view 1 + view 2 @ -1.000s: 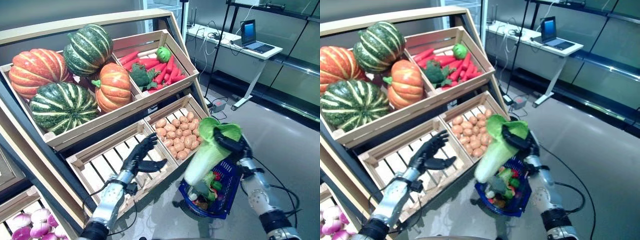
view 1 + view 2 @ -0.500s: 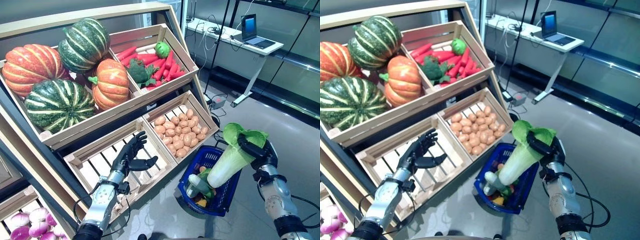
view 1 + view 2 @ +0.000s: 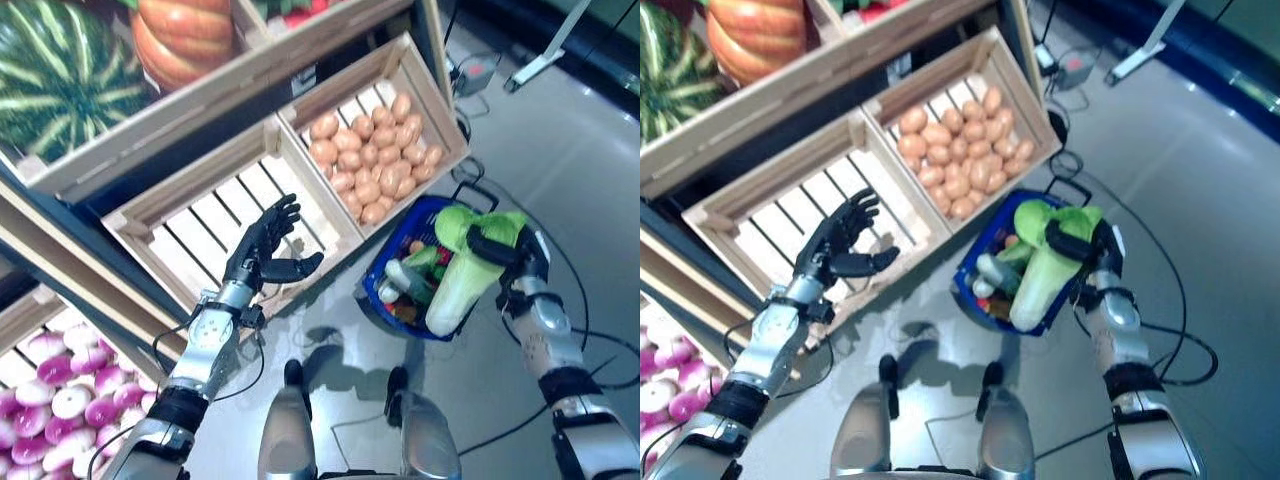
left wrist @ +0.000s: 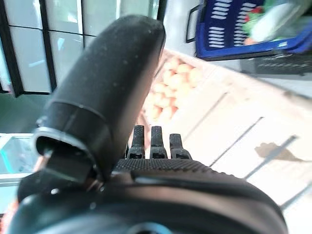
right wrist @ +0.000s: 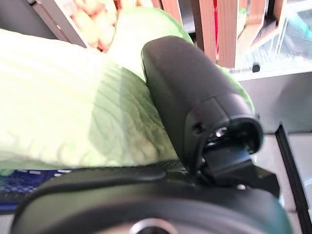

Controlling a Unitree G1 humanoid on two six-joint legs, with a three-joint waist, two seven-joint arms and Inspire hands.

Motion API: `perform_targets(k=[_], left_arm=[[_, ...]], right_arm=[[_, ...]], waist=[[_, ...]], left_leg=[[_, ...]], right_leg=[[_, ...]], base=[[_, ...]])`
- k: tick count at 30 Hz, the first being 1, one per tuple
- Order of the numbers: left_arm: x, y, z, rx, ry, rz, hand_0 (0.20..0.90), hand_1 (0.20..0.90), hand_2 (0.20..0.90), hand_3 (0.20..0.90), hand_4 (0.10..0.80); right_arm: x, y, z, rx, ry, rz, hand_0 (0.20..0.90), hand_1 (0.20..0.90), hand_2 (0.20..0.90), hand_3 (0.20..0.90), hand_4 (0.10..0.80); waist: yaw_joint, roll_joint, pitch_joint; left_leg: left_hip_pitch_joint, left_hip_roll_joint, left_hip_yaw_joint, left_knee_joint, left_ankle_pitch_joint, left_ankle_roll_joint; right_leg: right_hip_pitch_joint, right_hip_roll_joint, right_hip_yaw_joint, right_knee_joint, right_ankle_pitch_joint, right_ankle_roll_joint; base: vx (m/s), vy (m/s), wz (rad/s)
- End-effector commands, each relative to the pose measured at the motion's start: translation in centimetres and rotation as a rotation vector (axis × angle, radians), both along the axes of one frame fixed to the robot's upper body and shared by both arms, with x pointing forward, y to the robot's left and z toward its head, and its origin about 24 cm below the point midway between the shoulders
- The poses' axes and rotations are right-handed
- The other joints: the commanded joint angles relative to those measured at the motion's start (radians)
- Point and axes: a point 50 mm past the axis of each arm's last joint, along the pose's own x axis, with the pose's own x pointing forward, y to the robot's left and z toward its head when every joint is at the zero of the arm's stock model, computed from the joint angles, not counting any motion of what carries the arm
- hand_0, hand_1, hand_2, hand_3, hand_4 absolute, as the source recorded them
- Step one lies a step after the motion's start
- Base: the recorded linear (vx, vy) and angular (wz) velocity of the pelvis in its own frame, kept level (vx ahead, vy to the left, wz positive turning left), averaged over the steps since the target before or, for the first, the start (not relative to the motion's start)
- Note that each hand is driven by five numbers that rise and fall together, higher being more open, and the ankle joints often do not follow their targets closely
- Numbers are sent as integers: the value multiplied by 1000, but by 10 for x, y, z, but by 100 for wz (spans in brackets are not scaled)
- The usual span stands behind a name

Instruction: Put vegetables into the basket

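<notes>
My right hand (image 3: 503, 250) is shut on a long pale-green napa cabbage (image 3: 455, 290) and holds it tilted over the right rim of the blue basket (image 3: 385, 268), leafy end up. The basket stands on the floor below the stand and holds mixed vegetables, among them a white and green one (image 3: 405, 280). The cabbage shows against my thumb in the right wrist view (image 5: 73, 117). My left hand (image 3: 265, 250) is open and empty, fingers spread, over the front of an empty slatted crate (image 3: 215, 215). The basket also shows in the left wrist view (image 4: 243, 34).
A wooden stand with crates rises at the upper left; a crate of potatoes (image 3: 370, 160) sits just behind the basket. A lower shelf of purple-white bulbs (image 3: 50, 370) is at the left. Grey floor lies to the right.
The camera has tilted downward, shifting the whole picture. My right hand has lowered the cabbage closer to the basket's right rim. My left hand stays open by the empty crate.
</notes>
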Motion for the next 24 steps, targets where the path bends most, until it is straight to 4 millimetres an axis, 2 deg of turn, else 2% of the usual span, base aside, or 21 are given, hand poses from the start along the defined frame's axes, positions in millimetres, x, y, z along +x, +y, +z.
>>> perform_targets(k=[1, 9, 10, 11, 12, 18, 20, 21, 22, 23, 24], left_arm=[[4, -14, 45, -101, -253, -64, 900, 900, 900, 900, 800], [9, -21, 59, -131, -310, -100, 900, 900, 900, 900, 800], [8, -21, 59, -133, -312, -102, 900, 900, 900, 900, 800], [8, -21, 59, -138, -314, -105, 900, 900, 900, 900, 800], [7, -22, 59, -142, -314, -108, 900, 900, 900, 900, 800], [3, -22, 55, -153, -302, -119, 900, 900, 900, 900, 800], [2, -22, 56, -157, -306, -122, 900, 900, 900, 900, 800], [2, -23, 56, -157, -308, -123, 900, 900, 900, 900, 800], [2, -23, 57, -159, -313, -124, 900, 900, 900, 900, 800], [2, -23, 59, -164, -324, -124, 900, 900, 900, 900, 800], [2, -22, 62, -167, -331, -123, 900, 900, 900, 900, 800]], right_arm=[[4, -38, 75, -2, -318, -164, 300, 300, 300, 300, 400], [8, -63, 106, -8, -346, -325, 300, 300, 300, 300, 400], [8, -64, 108, -9, -348, -335, 300, 300, 300, 300, 400], [8, -69, 116, -13, -351, -372, 300, 300, 300, 300, 400], [7, -71, 120, -19, -354, -393, 300, 300, 300, 300, 400], [5, -82, 134, 3, -356, -471, 300, 300, 300, 300, 400], [5, -84, 134, 15, -347, -483, 300, 300, 300, 300, 400], [4, -85, 133, 18, -344, -487, 453, 453, 453, 453, 502], [4, -86, 132, 23, -334, -500, 799, 799, 799, 799, 733], [3, -88, 129, 33, -325, -517, 900, 900, 900, 900, 800], [2, -89, 128, 39, -321, -521, 900, 900, 900, 900, 800]], waist=[[31, 8, -51], [40, 39, -12], [41, 41, -11], [40, 48, -6], [40, 52, -2], [33, 72, 10], [31, 75, 8], [31, 75, 8], [29, 75, 8], [28, 76, 7], [27, 76, 4]], left_leg=[[-61, 35, -59, 242, -182, -39], [-220, 13, -90, 482, -302, -12], [-234, 12, -93, 499, -310, -11], [-258, 12, -103, 557, -357, -14], [-278, 11, -107, 587, -370, -12], [-373, 6, -124, 712, -419, -12], [-389, 7, -124, 726, -424, -11], [-392, 7, -124, 730, -425, -11], [-396, 7, -124, 736, -427, -11], [-405, 6, -125, 747, -432, -12], [-409, 7, -125, 752, -435, -11]], right_leg=[[-22, -110, 26, 230, -101, -17], [-226, -176, 67, 494, -198, -26], [-240, -178, 71, 508, -204, -26], [-270, -177, 88, 561, -245, -20], [-290, -177, 93, 585, -257, -23], [-392, -172, 124, 693, -302, -30], [-410, -171, 128, 707, -306, -30], [-413, -171, 129, 709, -307, -30], [-419, -171, 129, 715, -308, -31], [-430, -170, 131, 725, -311, -30], [-435, -170, 131, 731, -314, -30]], base=[[-56, 19, 15], [-38, 18, 23], [44, -3, 11], [48, -8, 12], [54, -10, 8], [-13, 5, 5], [0, 0, 0], [0, 0, 0], [0, 0, 0], [-19, 37, 1], [-15, 30, 2]])
